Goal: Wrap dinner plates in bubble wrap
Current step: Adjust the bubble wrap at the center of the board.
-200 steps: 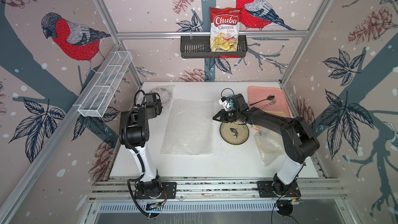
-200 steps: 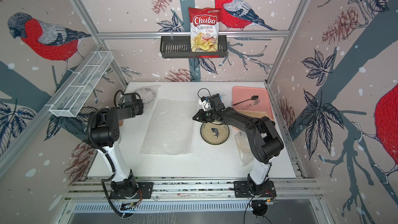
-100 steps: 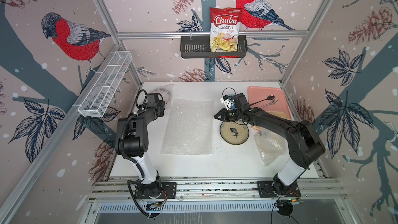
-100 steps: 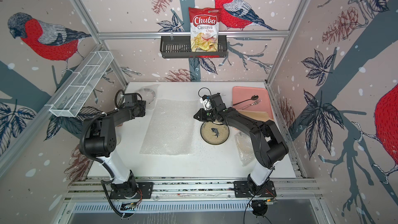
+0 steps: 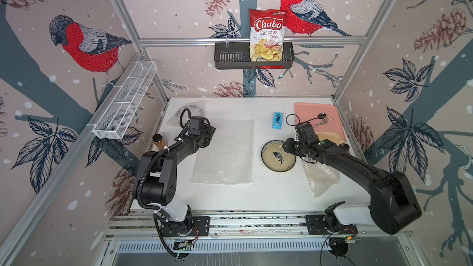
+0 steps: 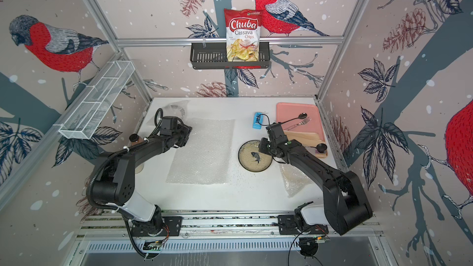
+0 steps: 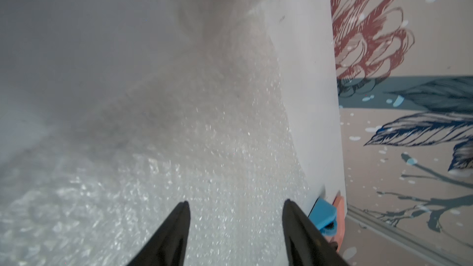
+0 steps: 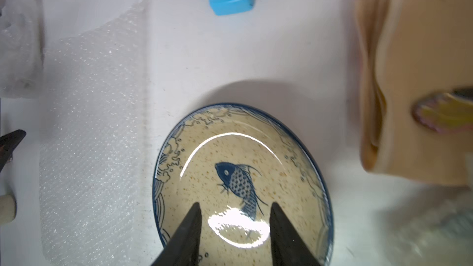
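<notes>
Red "Chuba Cassava Chips" bag (image 5: 267, 35) stands upright; left fingers (image 7: 169, 236) and right fingers (image 8: 188, 236) gape empty.

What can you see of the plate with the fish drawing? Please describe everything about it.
The fish plate is round and looks like glazed ceramic, glossy with light reflections. Its centre is speckled tan with a dark blue fish, and wave-like lines run inside the dark rim. It lies flat, face up and unwrapped, on the white table, beside the flat bubble wrap sheet but apart from it. The right gripper hangs over it, jaws open; it does not touch the plate.
</notes>
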You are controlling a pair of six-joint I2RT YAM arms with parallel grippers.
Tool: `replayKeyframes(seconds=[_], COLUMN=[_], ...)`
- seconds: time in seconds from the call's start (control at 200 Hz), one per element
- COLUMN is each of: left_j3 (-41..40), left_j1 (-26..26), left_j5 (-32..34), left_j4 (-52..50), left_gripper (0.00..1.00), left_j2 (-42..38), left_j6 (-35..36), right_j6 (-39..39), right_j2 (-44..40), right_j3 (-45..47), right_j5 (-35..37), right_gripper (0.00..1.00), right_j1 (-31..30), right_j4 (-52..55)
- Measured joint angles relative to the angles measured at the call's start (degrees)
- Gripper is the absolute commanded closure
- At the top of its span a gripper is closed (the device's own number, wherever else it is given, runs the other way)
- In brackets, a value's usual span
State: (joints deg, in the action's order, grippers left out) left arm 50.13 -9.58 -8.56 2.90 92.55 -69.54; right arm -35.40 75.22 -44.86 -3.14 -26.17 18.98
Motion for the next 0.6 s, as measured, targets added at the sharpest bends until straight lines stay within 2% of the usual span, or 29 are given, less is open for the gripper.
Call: replayKeyframes(seconds=[0.18, 0.395, 0.5, 0.6], left_j3=[-2.0, -6.5, -8.2, -8.6], left_j1=[-4.7, -5.4, -5.8, -5.9], left_j5=[-2.4, -4.3, -4.9, -5.0], left_j4=[0.2, 0.3, 0.3, -0.1], left_gripper=[0.35, 0.35, 0.34, 0.33], left_j2=[-0.5, -2.8, -4.1, -4.7], left_j6=[5.0, 8.6, 10.6, 12.7], right_j6=[-3.3, -5.3, -5.5, -6.3], right_j2=[-4.7, -3.3, -0.4, 1.3], right_j3=[5.8, 10.2, 10.9, 11.2], right_j5=[3.2, 1.9, -0.4, -2.1], right_gripper=[0.52, 0.54, 0.57, 0.66], right_j1=[2.1, 3.0, 3.2, 3.4], right_j4=[3.0, 0.0, -2.7, -5.9])
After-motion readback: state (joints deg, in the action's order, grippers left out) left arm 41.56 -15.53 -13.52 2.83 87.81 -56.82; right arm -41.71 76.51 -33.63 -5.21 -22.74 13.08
